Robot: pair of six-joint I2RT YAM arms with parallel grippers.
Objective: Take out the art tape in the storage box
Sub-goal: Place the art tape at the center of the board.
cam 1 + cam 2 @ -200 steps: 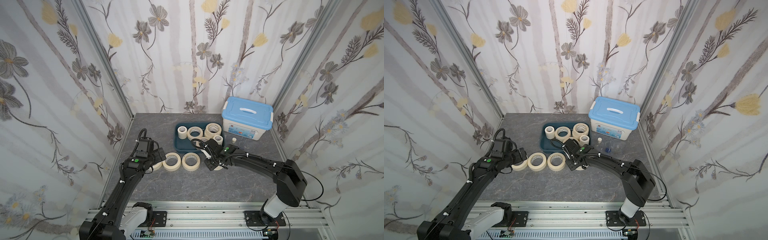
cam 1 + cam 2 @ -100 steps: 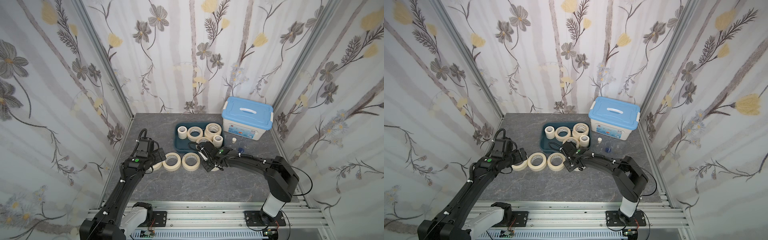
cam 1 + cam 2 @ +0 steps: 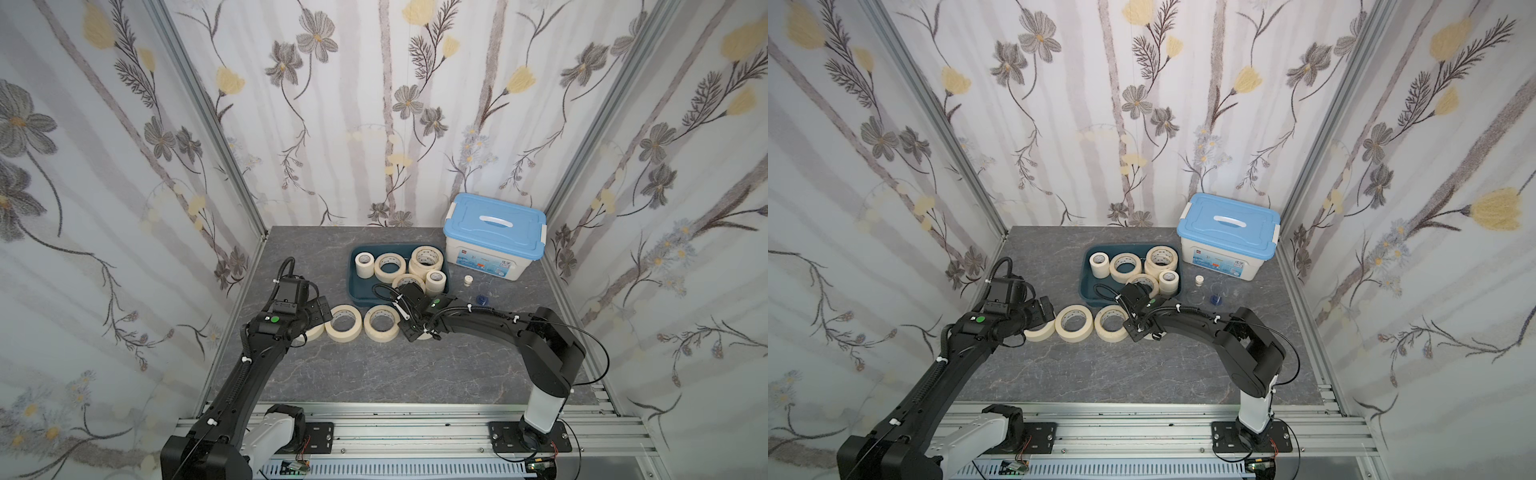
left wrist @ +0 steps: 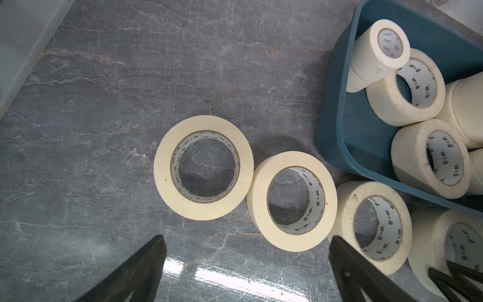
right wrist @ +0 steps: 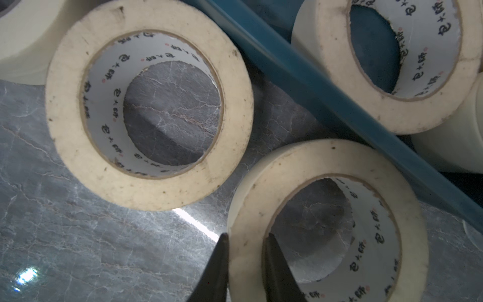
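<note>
The right end effector (image 5: pixel 245 264) has moved from the box (image 3: pixel 358 291) edge toward the row, now pinching the wall of a roll (image 5: pixel 326 222) standing on the grey marbled tabletop (image 3: pixel 374 374) just outside the box. The left end effector (image 4: pixel 245 261) stays spread wide over three rolls (image 4: pixel 203 167). Five rolls remain boxed. Floral walls surround.

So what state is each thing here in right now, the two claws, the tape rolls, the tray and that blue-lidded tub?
Left gripper: open, empty, over the table.
Right gripper: shut on the wall of a tape roll that sits outside the tray.
Three more rolls: flat on the table, in a row.
Storage box: open-topped, several rolls inside.
White tub: lid on.
</note>
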